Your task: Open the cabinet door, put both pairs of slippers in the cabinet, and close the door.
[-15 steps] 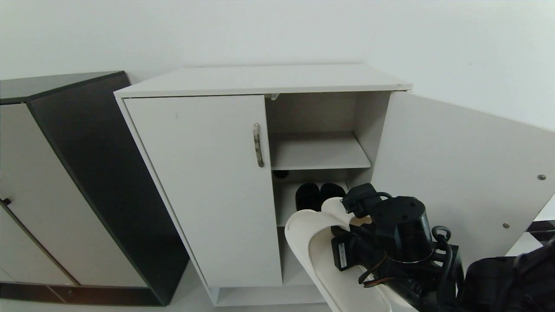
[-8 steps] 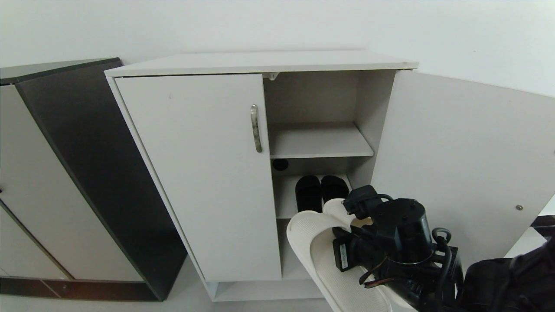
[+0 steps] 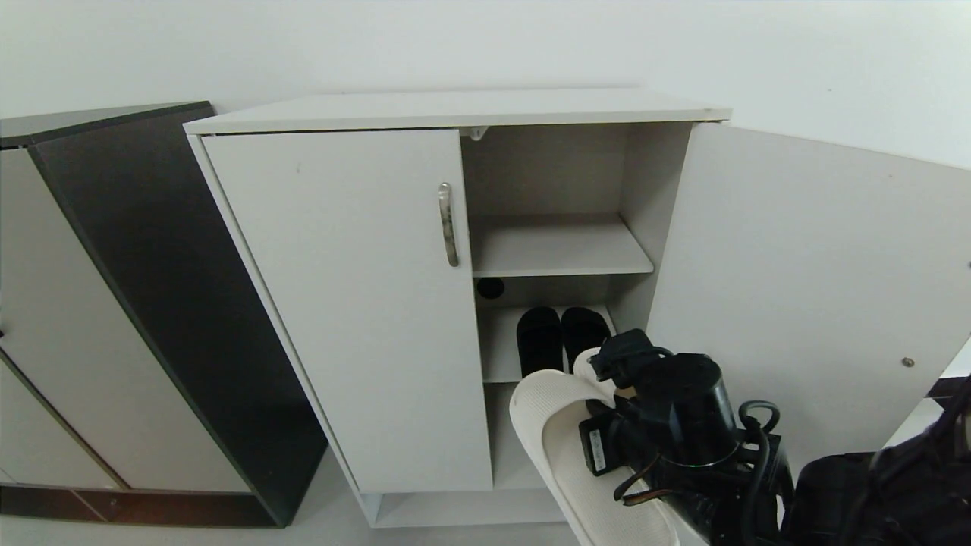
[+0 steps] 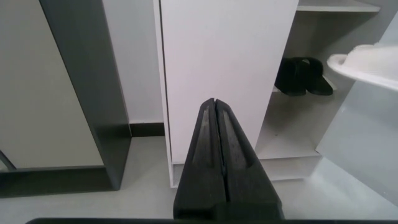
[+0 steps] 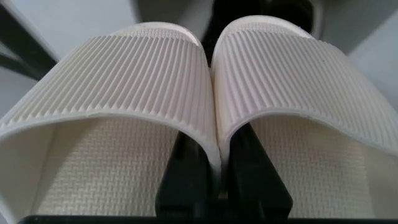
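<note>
a white cabinet of smooth flat panels stands against a plain wall, its right door swung wide and its left door shut, a slim upright metal handle at that door's inner edge. behind the open half, the top shelf is bare board. on the middle shelf a pair of matte black slippers sits side by side, rounded and touching each other. the bottom bay lies below them.

just in front of the opening, the right gripper holds a pair of white slippers together, toes pointed toward the cabinet; its dark fingers are clamped on the two inner walls of the pair, one finger inside each slipper. whether the toes have crossed the cabinet's front edge cannot be told. the straps are broad arches with fine parallel ribs, and the footbeds carry a small diamond-grid texture.

the left gripper hangs low before the closed left door, above the pale floor, its two black fingers pressed flat against each other with nothing between them.

a taller dark cabinet, glossy black on the side and pale on the front, stands just beside the white one on the robot's left.
</note>
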Robot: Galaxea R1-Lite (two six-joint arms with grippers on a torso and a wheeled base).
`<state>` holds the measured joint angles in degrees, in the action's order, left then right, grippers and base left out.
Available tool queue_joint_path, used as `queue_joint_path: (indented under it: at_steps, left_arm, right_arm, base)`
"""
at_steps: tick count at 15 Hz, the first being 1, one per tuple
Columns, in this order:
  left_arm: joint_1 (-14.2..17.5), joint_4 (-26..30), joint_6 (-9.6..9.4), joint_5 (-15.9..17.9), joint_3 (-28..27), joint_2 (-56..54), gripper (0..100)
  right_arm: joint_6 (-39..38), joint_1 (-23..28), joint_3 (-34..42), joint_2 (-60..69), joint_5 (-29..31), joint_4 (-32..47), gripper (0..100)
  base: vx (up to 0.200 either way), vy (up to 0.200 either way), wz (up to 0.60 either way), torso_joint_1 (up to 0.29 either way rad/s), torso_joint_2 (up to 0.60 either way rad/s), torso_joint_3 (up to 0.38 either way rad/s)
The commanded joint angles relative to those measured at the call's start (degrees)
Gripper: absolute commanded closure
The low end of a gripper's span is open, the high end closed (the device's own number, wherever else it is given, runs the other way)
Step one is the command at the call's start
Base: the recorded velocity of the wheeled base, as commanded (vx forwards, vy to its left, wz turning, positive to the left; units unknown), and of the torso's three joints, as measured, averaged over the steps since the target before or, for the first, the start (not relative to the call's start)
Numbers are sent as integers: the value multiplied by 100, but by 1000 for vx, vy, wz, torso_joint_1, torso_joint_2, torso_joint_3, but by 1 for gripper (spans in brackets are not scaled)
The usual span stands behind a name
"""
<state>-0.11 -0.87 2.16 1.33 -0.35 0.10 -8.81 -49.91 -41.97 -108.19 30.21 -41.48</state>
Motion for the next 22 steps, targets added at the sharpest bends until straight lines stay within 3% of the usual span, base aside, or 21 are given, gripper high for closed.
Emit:
queue_joint_path:
  at_steps: [1,3,5,11,22]
  left_arm:
    - [2,-1,4,-1,0,8,100]
    - [2,-1,-5,-1,0,-1,100]
    - [-7,-1,-5,-1,0,8,100]
    - [2,-1,-14,-1,0,8,100]
    - [2,-1,-31,-1,0,-1,100]
  right_arm:
    - [-270,-28,-663,-141,433,782,100]
    - [-1307,-177,-1920,-97,934,2479,100]
    - [-1527,-283,-2667,-106,1488,3357,100]
    - [-1087,-353,-3581,61,1690,3384,100]
    - [-929,-327,-3607,-114,1813,3340,100]
  base:
    - [0,0,0,0,0,0]
    - [0,0,0,0,0,0]
    - [0,0,0,0,0,0]
    - [0,0,0,0,0,0]
    - [0,0,0,0,0,0]
